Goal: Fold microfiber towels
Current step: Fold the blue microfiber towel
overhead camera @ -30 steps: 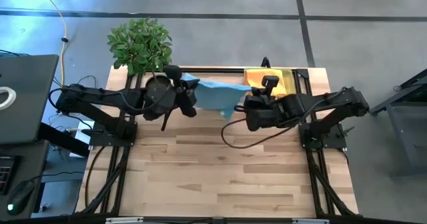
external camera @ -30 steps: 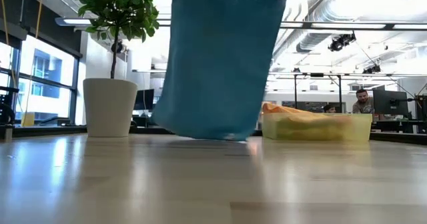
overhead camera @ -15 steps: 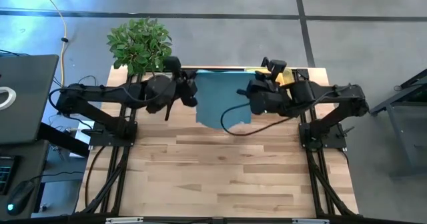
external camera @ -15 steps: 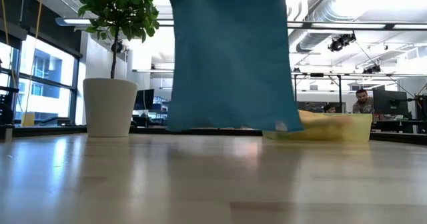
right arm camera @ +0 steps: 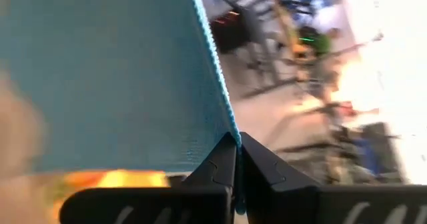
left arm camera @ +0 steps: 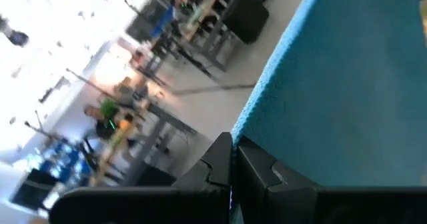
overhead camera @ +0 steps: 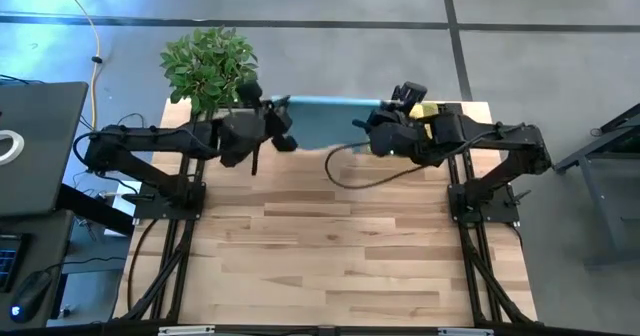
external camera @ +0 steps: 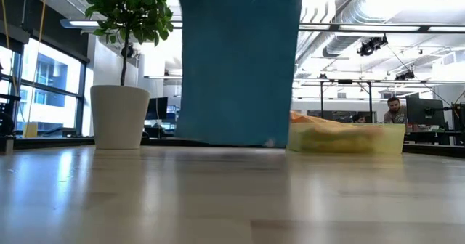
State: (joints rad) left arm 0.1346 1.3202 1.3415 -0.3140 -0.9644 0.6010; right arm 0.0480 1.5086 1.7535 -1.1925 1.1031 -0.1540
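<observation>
High view
- Table [overhead camera: 330,246]: light wood, both arms reaching toward its far edge.
- Left gripper [overhead camera: 281,128]: at the far edge near the plant [overhead camera: 210,64], clamped on one top corner of the blue towel [overhead camera: 325,116].
- Right gripper [overhead camera: 372,134]: opposite, just beside the tray [overhead camera: 432,111], clamped on the other top corner.
- Blue towel: stretched between the two grippers — from above its broad face shows below the bright top edge.

Low view
- Blue towel [external camera: 238,62]: hangs flat as a broad sheet, lower edge just above the table [external camera: 232,200]; whether it touches the wood cannot be told.
- Pot [external camera: 120,117]: white, holds the plant, stands to one side of the sheet.
- Tray [external camera: 347,137]: translucent yellow, on the other side; an orange towel [external camera: 314,119] shows over its rim.
- Room: a person [external camera: 394,110] sits at a desk far behind the table.

Left wrist view
- Left gripper [left arm camera: 233,159]: fingers pressed together on the towel's edge.
- Blue towel [left arm camera: 347,91]: fills the right part of the view, edge running away in a straight line.

Right wrist view
- Right gripper [right arm camera: 236,159]: fingers closed — pinching the towel at its corner.
- Blue towel [right arm camera: 107,77]: taut sheet spreading away from the fingers; an orange blur sits past its lower edge.
</observation>
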